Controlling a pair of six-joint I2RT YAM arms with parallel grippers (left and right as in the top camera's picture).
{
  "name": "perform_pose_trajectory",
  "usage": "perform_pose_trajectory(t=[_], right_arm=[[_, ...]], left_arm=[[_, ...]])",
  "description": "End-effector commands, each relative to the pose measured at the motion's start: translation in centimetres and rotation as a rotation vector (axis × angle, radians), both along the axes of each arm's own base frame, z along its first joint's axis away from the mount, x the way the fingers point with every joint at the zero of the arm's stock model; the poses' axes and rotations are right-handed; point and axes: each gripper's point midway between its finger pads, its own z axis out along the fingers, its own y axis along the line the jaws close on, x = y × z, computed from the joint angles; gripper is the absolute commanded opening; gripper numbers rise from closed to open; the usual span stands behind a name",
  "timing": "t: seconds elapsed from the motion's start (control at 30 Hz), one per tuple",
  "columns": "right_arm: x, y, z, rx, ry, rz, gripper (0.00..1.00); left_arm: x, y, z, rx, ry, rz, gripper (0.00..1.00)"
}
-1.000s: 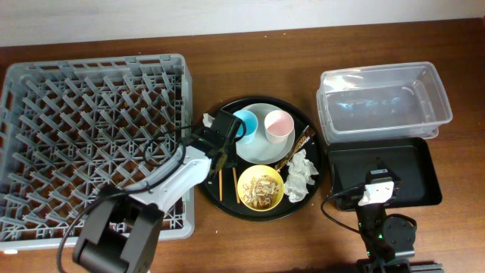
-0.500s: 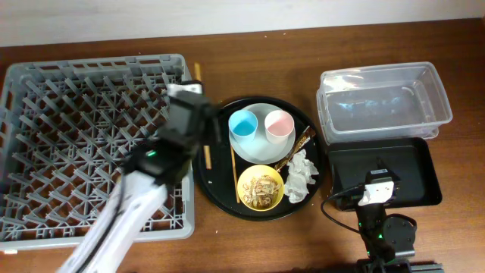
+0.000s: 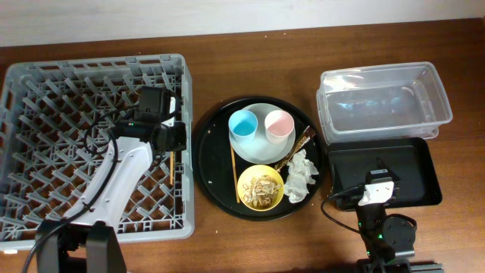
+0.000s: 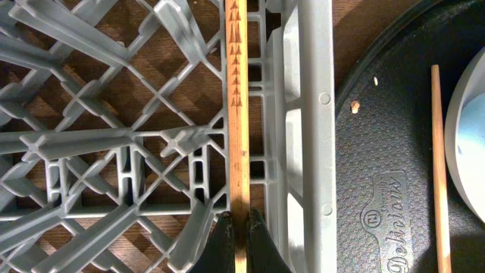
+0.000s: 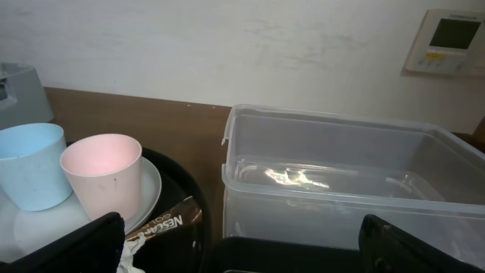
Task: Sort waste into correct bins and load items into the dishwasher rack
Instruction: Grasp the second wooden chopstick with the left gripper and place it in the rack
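My left gripper [image 3: 170, 138] [image 4: 241, 227] is shut on one wooden chopstick [image 4: 237, 114], held over the right edge of the grey dishwasher rack [image 3: 45, 152] [image 4: 303, 114]. The second chopstick [image 3: 233, 163] [image 4: 439, 152] lies on the round black tray. A pale plate [image 3: 261, 148] holds the blue cup [image 3: 244, 123] [image 5: 30, 174] and pink cup [image 3: 279, 123] [image 5: 102, 178]. The yellow bowl [image 3: 260, 188] holds beige food scraps. The white napkin [image 3: 301, 174] and brown wrapper [image 3: 299, 144] [image 5: 163, 227] lie beside it. My right gripper [image 5: 239, 250] is open and empty near the clear tub [image 3: 383, 102] [image 5: 341, 189] and black rectangular tray [image 3: 383, 174].
The round black tray [image 3: 208, 152] [image 4: 379, 152] sits between the rack and the bins. A few crumbs [image 4: 355, 108] lie on it. A white wall with a thermostat panel [image 5: 447, 38] is behind the table.
My left arm lifted one chopstick off the round tray and swung it left, now holding it over the rack's right edge. The right arm has not moved.
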Motion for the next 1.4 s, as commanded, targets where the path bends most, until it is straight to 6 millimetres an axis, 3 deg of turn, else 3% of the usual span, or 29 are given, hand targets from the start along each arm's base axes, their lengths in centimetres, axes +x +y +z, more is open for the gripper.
perform_pose_trajectory(t=[0.0, 0.07, 0.2, 0.27, 0.3, 0.33, 0.37, 0.4, 0.43, 0.5, 0.53, 0.67, 0.77, 0.93, 1.1, 1.23, 1.37], right_arm=[[0.0, -0.2, -0.2, 0.001, 0.003, -0.008, 0.99], [0.0, -0.2, -0.2, 0.001, 0.003, -0.008, 0.99], [0.0, -0.2, -0.2, 0.001, 0.003, -0.008, 0.99], [0.0, -0.2, -0.2, 0.001, 0.003, -0.008, 0.99], [0.0, -0.2, -0.2, 0.001, 0.003, -0.008, 0.99], [0.0, -0.2, -0.2, 0.001, 0.003, -0.008, 0.99], [0.0, -0.2, -0.2, 0.001, 0.003, -0.008, 0.99], [0.0, -0.2, -0.2, 0.001, 0.003, -0.008, 0.99], [0.0, -0.2, -0.2, 0.001, 0.003, -0.008, 0.99], [0.0, -0.2, -0.2, 0.001, 0.003, -0.008, 0.99], [0.0, -0.2, -0.2, 0.001, 0.003, -0.008, 0.99], [0.0, -0.2, -0.2, 0.001, 0.003, -0.008, 0.99], [0.0, -0.2, -0.2, 0.001, 0.003, -0.008, 0.99], [0.0, -0.2, -0.2, 0.001, 0.003, -0.008, 0.99], [0.0, -0.2, -0.2, 0.001, 0.003, -0.008, 0.99], [0.0, -0.2, -0.2, 0.001, 0.003, -0.008, 0.99], [0.0, -0.2, -0.2, 0.001, 0.003, -0.008, 0.99]], left_arm=[[0.4, 0.0, -0.2, -0.002, -0.007, -0.003, 0.14], [0.4, 0.0, -0.1, -0.003, -0.009, -0.003, 0.37], [1.0, -0.1, 0.5, -0.007, -0.031, -0.004, 0.38], [1.3, -0.3, 2.0, -0.02, -0.054, 0.004, 0.38], [1.2, -0.4, 3.7, -0.043, -0.074, 0.025, 0.38], [0.5, -1.8, 6.1, -0.136, -0.099, -0.002, 0.38], [-0.8, -4.5, 8.2, -0.295, -0.104, -0.08, 0.62], [-1.7, -6.5, 9.3, -0.402, -0.095, -0.144, 0.73], [-2.2, -7.6, 9.7, -0.453, -0.081, -0.179, 0.73], [-3.1, -8.7, 8.8, -0.445, -0.04, -0.173, 0.51], [-3.7, -9.1, 7.4, -0.384, -0.013, -0.105, 0.45], [-5.0, -11.1, 4.9, -0.261, -0.016, -0.014, 0.34], [-5.2, -12.3, 2.3, -0.188, 0.011, 0.016, 0.33], [-5.4, -14.4, -3.9, -0.192, 0.161, -0.002, 0.33], [-6.5, -15.6, -7.0, -0.152, 0.228, -0.033, 0.33], [-7.0, -15.4, -9.2, -0.115, 0.272, -0.03, 0.32], [-6.9, -14.8, -9.9, -0.079, 0.273, -0.019, 0.32]])
